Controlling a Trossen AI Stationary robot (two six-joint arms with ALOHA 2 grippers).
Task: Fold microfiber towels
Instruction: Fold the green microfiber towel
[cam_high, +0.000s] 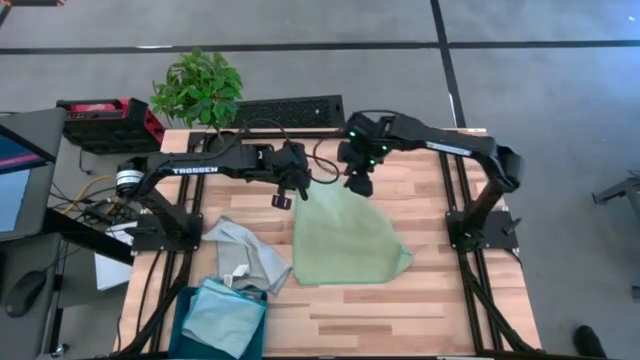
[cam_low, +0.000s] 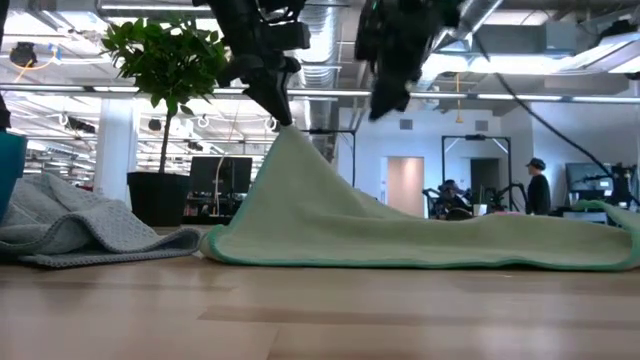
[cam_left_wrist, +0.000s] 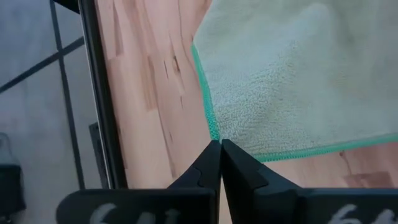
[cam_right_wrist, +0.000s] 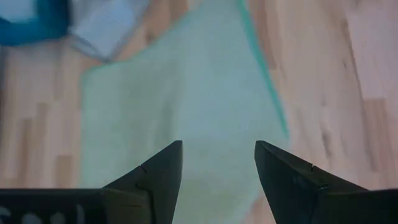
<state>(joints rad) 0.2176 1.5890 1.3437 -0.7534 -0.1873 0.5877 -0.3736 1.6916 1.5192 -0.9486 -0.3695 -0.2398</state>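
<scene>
At the left edge of the table (cam_high: 420, 310), a blue towel (cam_high: 225, 318) lies on a dark teal bin (cam_high: 186, 305). Just beyond it a grey towel (cam_high: 245, 255) lies crumpled on the wood, below and to the left of the left gripper (cam_high: 300, 190).

The left gripper is pinched tight on one corner of the green towel (cam_high: 345, 240). In the left wrist view the two dark fingers (cam_left_wrist: 205, 171) meet on the corner where the towel's darker green hems join. In the low view that corner is lifted off the table, so the cloth slopes down from the claw like a tent and then lies flat, spreading away to the right.

Just to the right, the right gripper (cam_high: 360, 183) hangs above the same towel with its fingers spread wide and nothing between them. In the right wrist view the green cloth lies below the open fingers (cam_right_wrist: 155, 171), apart from them. A potted plant (cam_high: 198, 88) and a keyboard (cam_high: 290, 110) sit beyond the table's far edge, behind the two claws.
</scene>
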